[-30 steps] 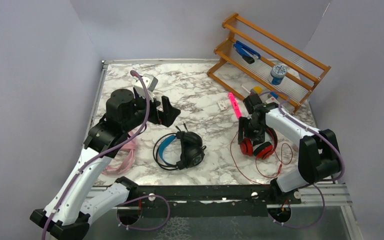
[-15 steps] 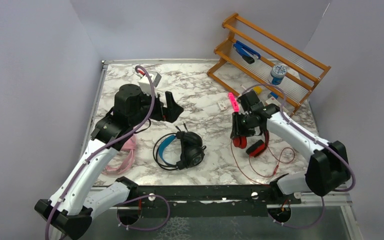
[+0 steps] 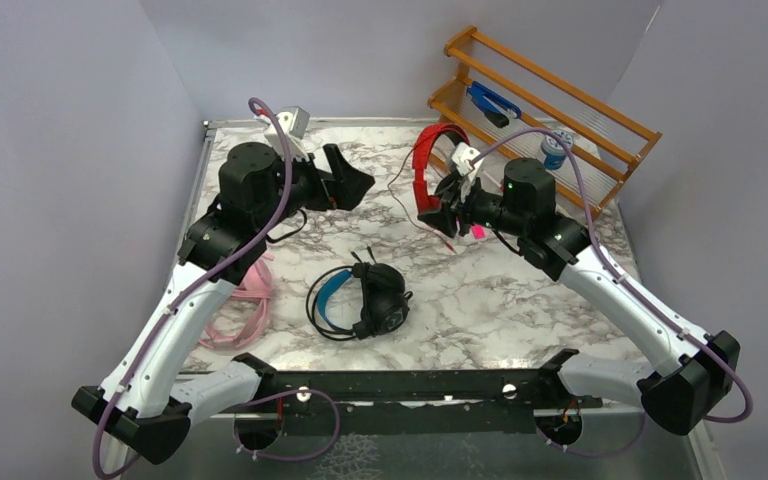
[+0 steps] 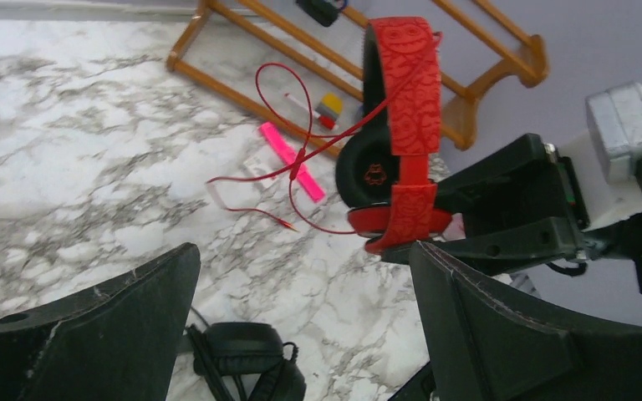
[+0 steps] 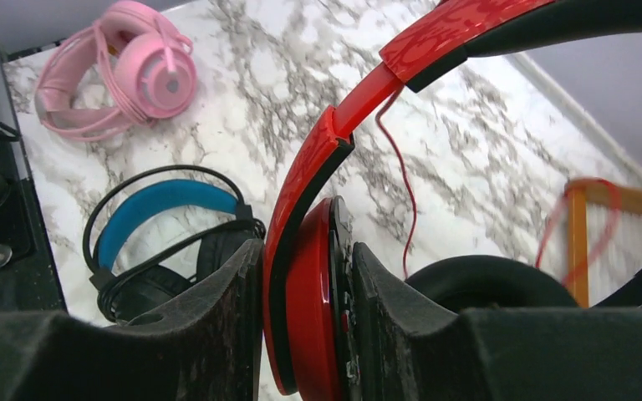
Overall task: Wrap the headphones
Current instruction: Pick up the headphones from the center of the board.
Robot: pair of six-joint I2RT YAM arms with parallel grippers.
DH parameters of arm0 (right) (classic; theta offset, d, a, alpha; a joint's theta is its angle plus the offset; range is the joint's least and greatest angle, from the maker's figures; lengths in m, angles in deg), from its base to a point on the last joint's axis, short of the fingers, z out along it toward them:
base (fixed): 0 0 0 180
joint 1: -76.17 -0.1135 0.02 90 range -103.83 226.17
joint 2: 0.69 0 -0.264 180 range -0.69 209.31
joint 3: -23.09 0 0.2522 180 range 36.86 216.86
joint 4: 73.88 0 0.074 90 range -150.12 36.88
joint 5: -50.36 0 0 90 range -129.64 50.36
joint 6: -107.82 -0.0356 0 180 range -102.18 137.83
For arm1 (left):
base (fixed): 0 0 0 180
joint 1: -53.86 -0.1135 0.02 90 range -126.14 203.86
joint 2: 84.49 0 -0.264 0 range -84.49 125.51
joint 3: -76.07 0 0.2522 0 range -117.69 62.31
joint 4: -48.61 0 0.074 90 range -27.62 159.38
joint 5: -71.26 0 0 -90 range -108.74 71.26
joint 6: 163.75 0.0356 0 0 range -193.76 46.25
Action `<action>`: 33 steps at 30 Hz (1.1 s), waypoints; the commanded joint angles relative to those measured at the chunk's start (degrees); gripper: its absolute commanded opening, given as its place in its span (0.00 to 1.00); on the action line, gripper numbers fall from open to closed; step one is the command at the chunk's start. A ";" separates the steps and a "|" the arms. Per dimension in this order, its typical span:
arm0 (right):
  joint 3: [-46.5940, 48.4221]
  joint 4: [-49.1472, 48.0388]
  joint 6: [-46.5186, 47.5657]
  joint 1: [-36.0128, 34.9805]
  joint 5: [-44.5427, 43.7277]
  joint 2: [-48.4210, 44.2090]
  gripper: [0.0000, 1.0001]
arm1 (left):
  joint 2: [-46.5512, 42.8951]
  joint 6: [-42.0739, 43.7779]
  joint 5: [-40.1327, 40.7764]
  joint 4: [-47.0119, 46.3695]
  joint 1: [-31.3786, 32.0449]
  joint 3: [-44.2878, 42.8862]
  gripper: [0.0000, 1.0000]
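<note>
Right claw (image 3: 448, 198) was clamped on one ear cup of the red headphones (image 3: 423, 160), the cup pinched btwn both fingers & the headset held clear of the marble desk (image 3: 520, 300) at far ctr, band uppermost. Its thin red cable (image 4: 301, 150) hung in loops twd the desk, plug end low near a pink strip (image 4: 291, 160) lying flat there.

Left claw (image 3: 345, 180) stood w/ fingers wide apart, gripping nothing, up off the desk at far left & facing the red set.

Black headphones w/ blue band (image 3: 375, 300) lay on the desk at near ctr, cable coiled round them. Pink headphones (image 5: 146, 71) lay at near left, by the left arm.

Wooden rack (image 3: 580, 92) sat at far right against the wall. On its upper tier: a blue-&-black tool (image 3: 490, 103). Lower down: a blue-lidded jar (image 3: 556, 148), partly hidden by the right arm. A small yellow piece (image 4: 329, 104) showed by the rack's near rail; in or just outside it, cannot tell.
</note>
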 commanded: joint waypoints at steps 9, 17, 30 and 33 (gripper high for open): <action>7.54 -4.72 4.49 -0.12 18.13 -1.67 0.00 | 0.38 6.98 -20.80 -27.82 0.12 10.25 0.98; 11.47 1.33 3.57 -0.08 21.43 -2.36 0.00 | 0.53 10.19 -20.75 -39.89 0.12 18.93 0.93; 13.07 4.15 3.05 -0.07 22.49 -2.96 0.00 | 9.00 4.58 -19.35 -46.69 0.21 16.90 0.58; 12.74 5.06 3.77 -0.09 20.67 -2.98 0.00 | 9.44 6.26 -20.85 -42.92 0.21 14.06 0.34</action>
